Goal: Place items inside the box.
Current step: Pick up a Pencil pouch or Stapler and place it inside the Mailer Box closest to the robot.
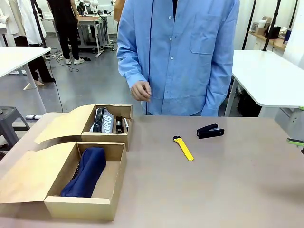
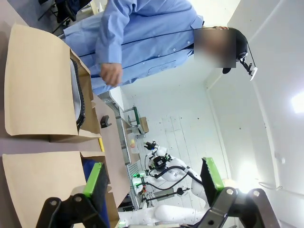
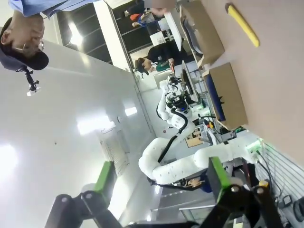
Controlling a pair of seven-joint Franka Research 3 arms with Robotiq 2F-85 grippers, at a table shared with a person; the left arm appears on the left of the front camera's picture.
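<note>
Tabletop (image 1: 223, 190) bears yellow utility knife (image 1: 183, 148), far from left hand (image 2: 152, 175), right hand (image 3: 160, 176); both spread.

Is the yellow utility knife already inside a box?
No, the yellow utility knife lies on the table, beside the black stapler.

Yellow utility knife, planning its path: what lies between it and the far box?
Nothing: the front view shows bare table between the knife and the far box.
</note>
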